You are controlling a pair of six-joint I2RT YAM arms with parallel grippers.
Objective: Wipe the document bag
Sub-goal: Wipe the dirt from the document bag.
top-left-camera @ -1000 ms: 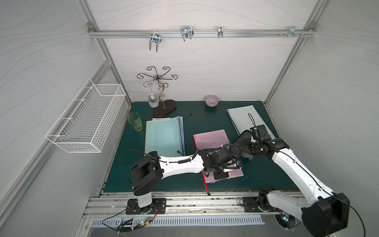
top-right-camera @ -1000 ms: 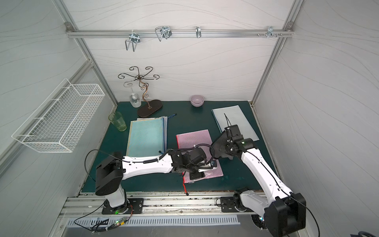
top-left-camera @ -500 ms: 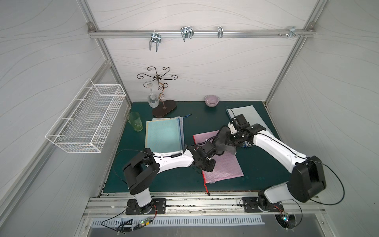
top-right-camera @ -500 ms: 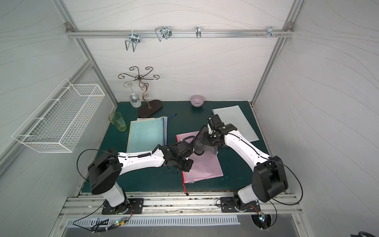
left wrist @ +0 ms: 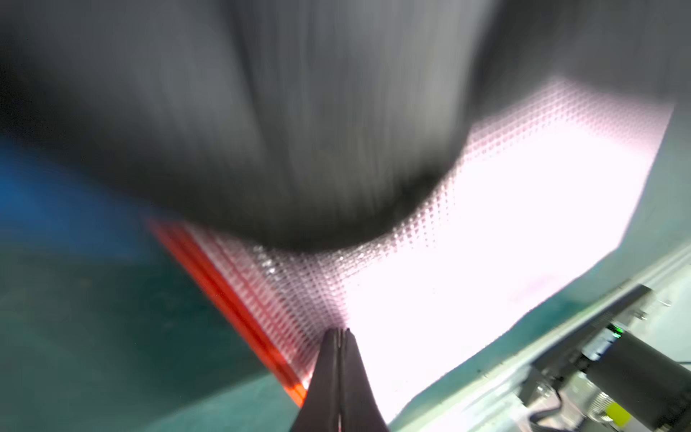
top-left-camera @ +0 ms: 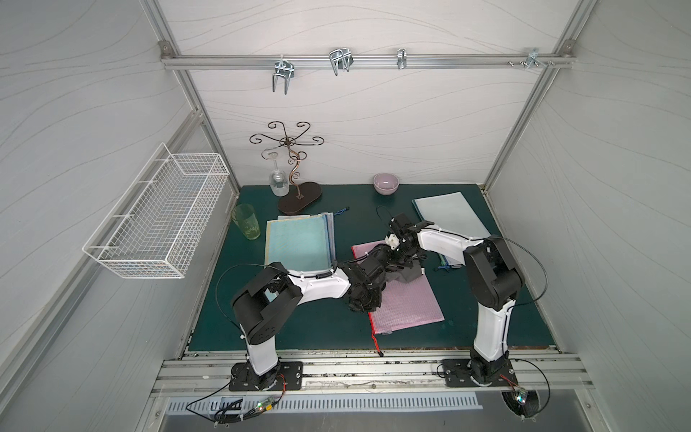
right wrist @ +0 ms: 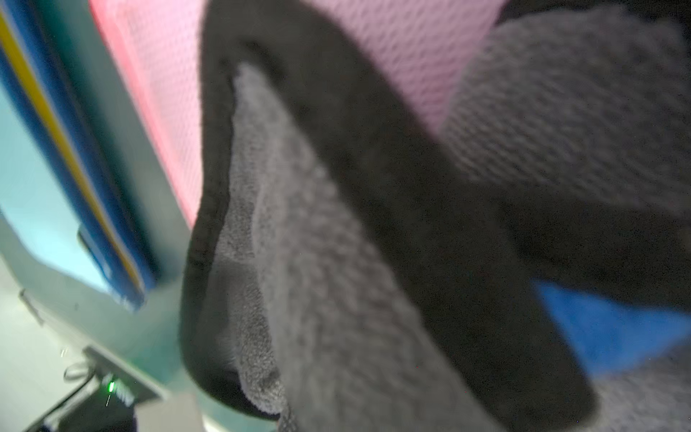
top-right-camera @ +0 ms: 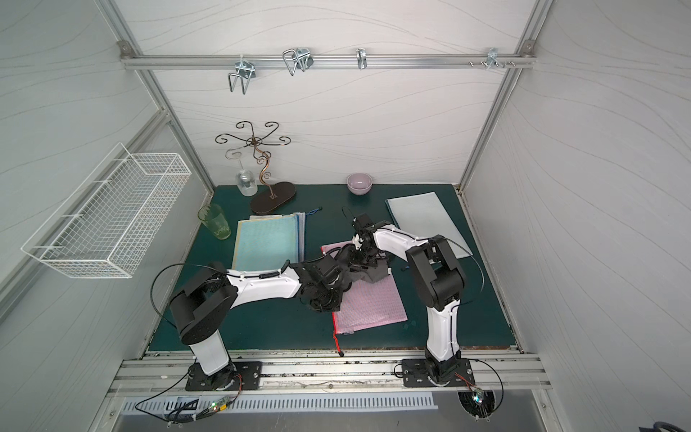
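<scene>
The pink mesh document bag (top-left-camera: 405, 306) (top-right-camera: 370, 305) lies mid-mat, its red zipper edge on the left. A dark grey cloth (top-left-camera: 409, 275) (top-right-camera: 375, 276) lies bunched on the bag's far end. My right gripper (top-left-camera: 400, 258) (top-right-camera: 361, 258) is shut on the cloth; in the right wrist view the cloth (right wrist: 336, 299) hides the jaws, with the bag (right wrist: 411, 56) behind it. My left gripper (top-left-camera: 364, 299) (top-right-camera: 321, 299) is shut and empty, its tips (left wrist: 339, 331) low over the bag (left wrist: 486, 224) beside the zipper. The cloth (left wrist: 299, 149) is blurred in that view.
A stack of blue-green bags (top-left-camera: 297, 243) lies left of the pink one, and a pale bag (top-left-camera: 448, 213) at the back right. A green cup (top-left-camera: 246, 222), a glass stand (top-left-camera: 299, 194), a bowl (top-left-camera: 386, 183) and a wall basket (top-left-camera: 157, 213) ring the mat.
My right gripper has dragged the cloth leftward along the bag's far end. My left gripper has shut and drawn left, toward the zipper edge.
</scene>
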